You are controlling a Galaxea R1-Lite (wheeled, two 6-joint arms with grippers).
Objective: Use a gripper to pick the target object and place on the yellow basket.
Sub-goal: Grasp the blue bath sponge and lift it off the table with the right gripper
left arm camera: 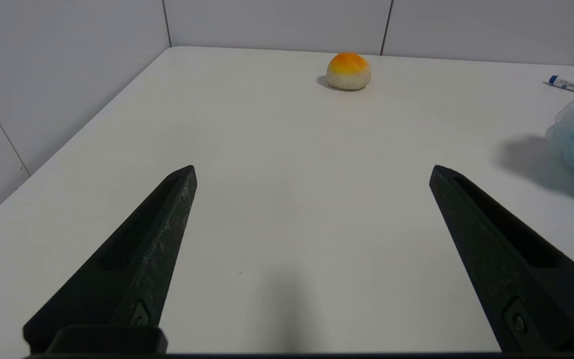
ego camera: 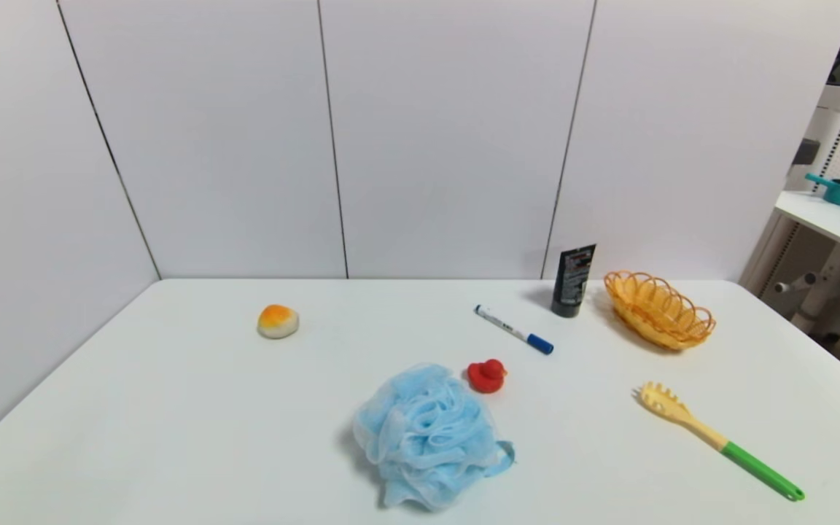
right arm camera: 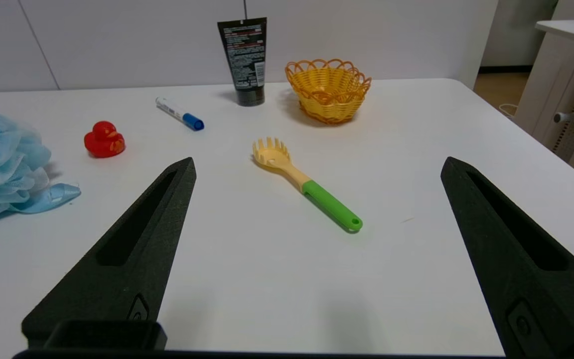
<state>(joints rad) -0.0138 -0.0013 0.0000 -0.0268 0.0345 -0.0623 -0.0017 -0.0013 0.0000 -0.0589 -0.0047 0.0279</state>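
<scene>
The light-blue bath pouf (ego camera: 429,436) is lying free on the tabletop (ego camera: 172,408) near the front edge, with the red duck (ego camera: 486,375) sitting just beside it. The yellow basket (ego camera: 658,308) is waiting empty, well apart at the far right, beyond the pasta spoon (ego camera: 715,439). The right claw (right arm camera: 317,167) and left claw (left arm camera: 312,169) are both hovering spread wide, gripping nothing, probably ready for approach
</scene>
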